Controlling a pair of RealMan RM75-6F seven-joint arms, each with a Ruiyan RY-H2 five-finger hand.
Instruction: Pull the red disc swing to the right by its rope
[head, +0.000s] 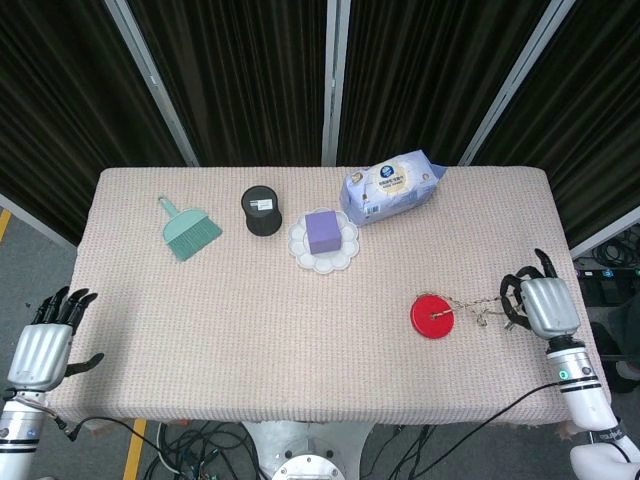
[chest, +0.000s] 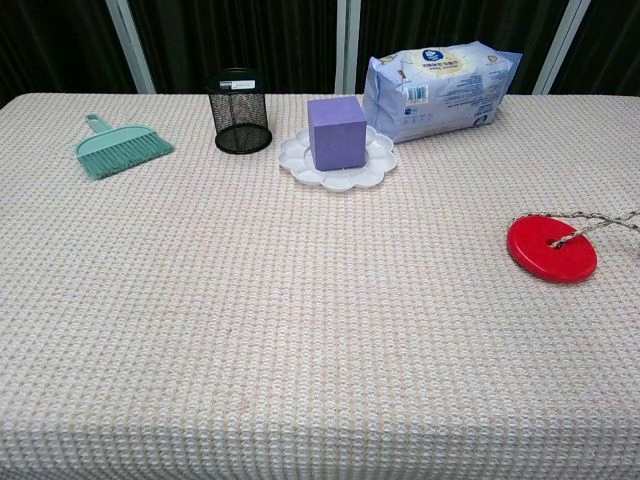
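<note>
The red disc swing (head: 432, 316) (chest: 551, 248) lies flat on the cloth near the table's right side. Its twisted rope (head: 474, 309) (chest: 598, 222) runs from the disc's centre hole rightward. My right hand (head: 536, 303) sits at the right table edge with fingers curled around the rope's end; it shows only in the head view. My left hand (head: 45, 342) hovers off the table's left front corner, fingers apart and holding nothing.
At the back stand a teal hand brush (head: 186, 231), a black mesh cup (head: 262, 211), a white flower-shaped plate (head: 340, 257) carrying a purple cube (head: 322, 231), and a wet-wipes pack (head: 391, 186). The table's right edge is close to my right hand.
</note>
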